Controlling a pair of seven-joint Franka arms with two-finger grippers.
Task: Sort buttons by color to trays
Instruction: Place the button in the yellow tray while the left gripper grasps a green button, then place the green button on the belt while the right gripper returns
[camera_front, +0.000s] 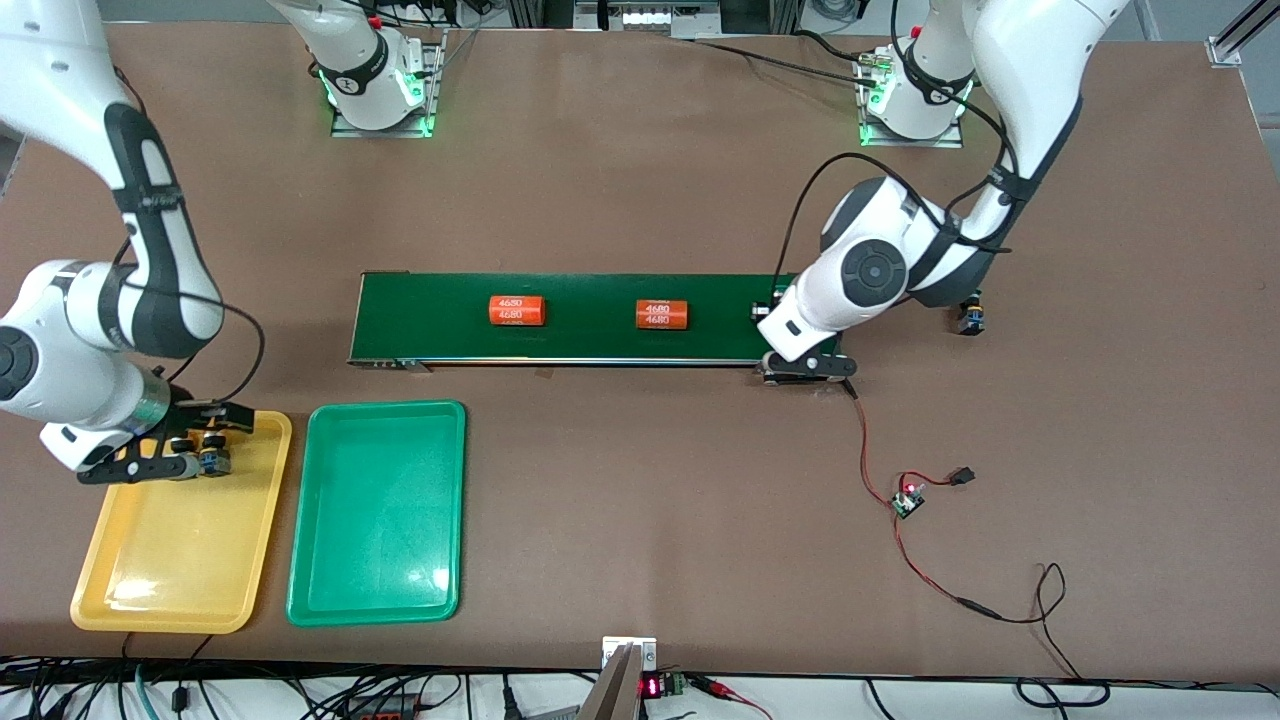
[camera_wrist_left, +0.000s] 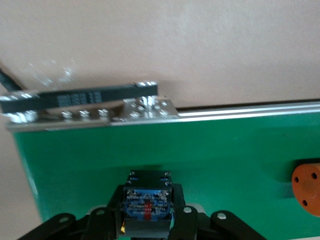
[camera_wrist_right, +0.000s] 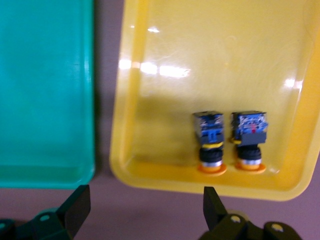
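Observation:
My right gripper (camera_front: 200, 432) is open and empty above the far rim of the yellow tray (camera_front: 170, 560); it also shows in the right wrist view (camera_wrist_right: 145, 210). Two yellow-capped buttons (camera_wrist_right: 210, 142) (camera_wrist_right: 250, 140) lie side by side in that tray (camera_wrist_right: 150, 60), caps toward the rim. The green tray (camera_front: 380, 510) beside it holds nothing. My left gripper (camera_front: 805, 367) is shut on a black-and-blue button (camera_wrist_left: 147, 207) at the belt's end by the left arm; its cap is hidden. Another button (camera_front: 970, 318) stands on the table past that end, partly hidden by the left arm.
The long dark-green conveyor belt (camera_front: 600, 315) carries two orange "4680" cylinders (camera_front: 517, 310) (camera_front: 663, 314); one shows in the left wrist view (camera_wrist_left: 307, 187). Red and black wires with a small circuit board (camera_front: 908, 500) lie on the table nearer the front camera than the belt's end.

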